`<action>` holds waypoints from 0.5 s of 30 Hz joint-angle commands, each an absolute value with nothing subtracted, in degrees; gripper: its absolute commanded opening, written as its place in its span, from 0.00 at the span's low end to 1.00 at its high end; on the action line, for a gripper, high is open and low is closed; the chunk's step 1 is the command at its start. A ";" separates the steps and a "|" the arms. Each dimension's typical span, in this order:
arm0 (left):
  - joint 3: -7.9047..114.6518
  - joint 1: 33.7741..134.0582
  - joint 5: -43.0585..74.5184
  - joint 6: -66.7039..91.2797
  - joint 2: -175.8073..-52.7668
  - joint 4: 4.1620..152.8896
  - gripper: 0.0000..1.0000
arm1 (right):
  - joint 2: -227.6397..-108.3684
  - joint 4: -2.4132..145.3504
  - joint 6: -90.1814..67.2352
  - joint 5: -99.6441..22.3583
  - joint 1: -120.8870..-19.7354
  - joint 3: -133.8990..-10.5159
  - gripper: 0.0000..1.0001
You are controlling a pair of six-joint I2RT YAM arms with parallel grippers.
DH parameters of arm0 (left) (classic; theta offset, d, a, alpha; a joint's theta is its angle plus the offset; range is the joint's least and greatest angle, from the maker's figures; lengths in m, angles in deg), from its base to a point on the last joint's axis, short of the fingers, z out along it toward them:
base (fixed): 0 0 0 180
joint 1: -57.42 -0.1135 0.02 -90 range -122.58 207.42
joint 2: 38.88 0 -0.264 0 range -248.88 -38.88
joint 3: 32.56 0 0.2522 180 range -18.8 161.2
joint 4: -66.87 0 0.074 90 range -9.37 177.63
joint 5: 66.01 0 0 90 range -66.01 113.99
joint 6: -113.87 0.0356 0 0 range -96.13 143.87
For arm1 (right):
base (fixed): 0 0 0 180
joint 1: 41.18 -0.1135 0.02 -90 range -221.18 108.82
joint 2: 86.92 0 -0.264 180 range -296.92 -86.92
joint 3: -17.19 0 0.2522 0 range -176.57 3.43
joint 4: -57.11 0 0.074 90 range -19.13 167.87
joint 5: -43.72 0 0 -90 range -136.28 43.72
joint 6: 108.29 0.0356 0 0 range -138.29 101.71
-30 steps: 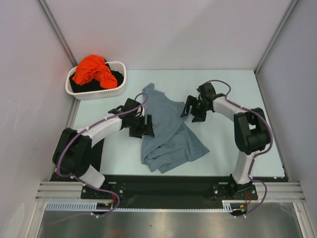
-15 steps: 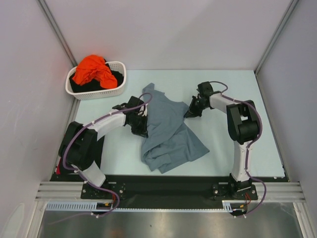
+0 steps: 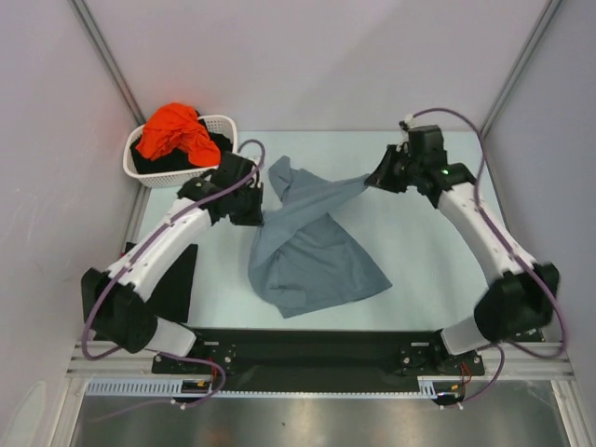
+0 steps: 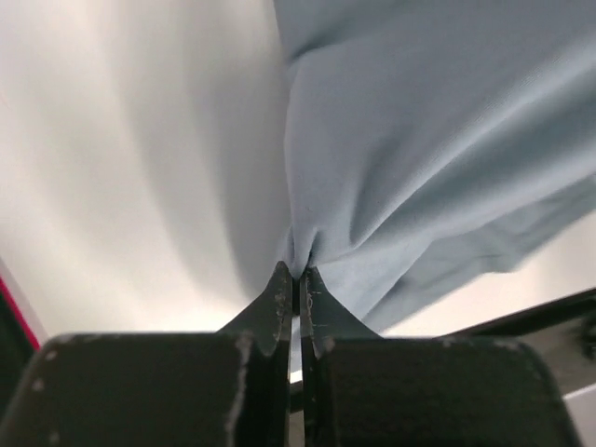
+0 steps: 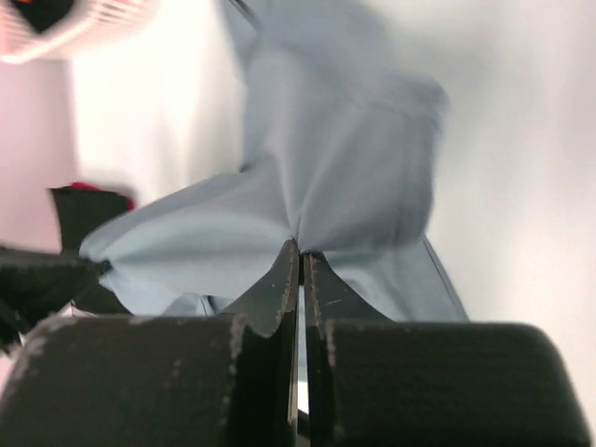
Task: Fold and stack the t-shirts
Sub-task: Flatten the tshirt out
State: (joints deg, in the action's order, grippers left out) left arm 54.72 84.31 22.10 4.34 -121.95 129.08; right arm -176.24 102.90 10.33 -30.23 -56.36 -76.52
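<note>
**A:** What has changed at your grippers?

**B:** Your left gripper and right gripper, open a second ago, now pinch the grey-blue t-shirt. They have raised a band across its middle taut between them, while the near part lies on the table.

**A:** And what does that mean for the task?

**B:** You are probably spreading it before folding. The orange t-shirt waits in the basket.

In the right wrist view the grey shirt is looking blurred and the basket is running off the corner. The orange shirt is covering black cloth.
</note>
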 commanded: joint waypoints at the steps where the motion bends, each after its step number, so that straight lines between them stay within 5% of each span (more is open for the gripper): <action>1: 63.54 84.75 20.84 0.85 -115.01 134.86 0.00 | -164.38 106.55 5.45 -36.17 -58.23 -78.22 0.00; 9: 66.11 85.19 9.07 1.10 -103.31 136.08 0.00 | -143.99 114.20 6.40 -33.55 -63.77 -81.65 0.00; 15: 66.02 85.28 8.59 -0.12 -94.35 139.25 0.00 | -128.15 106.21 12.03 -18.96 -64.65 -78.75 0.00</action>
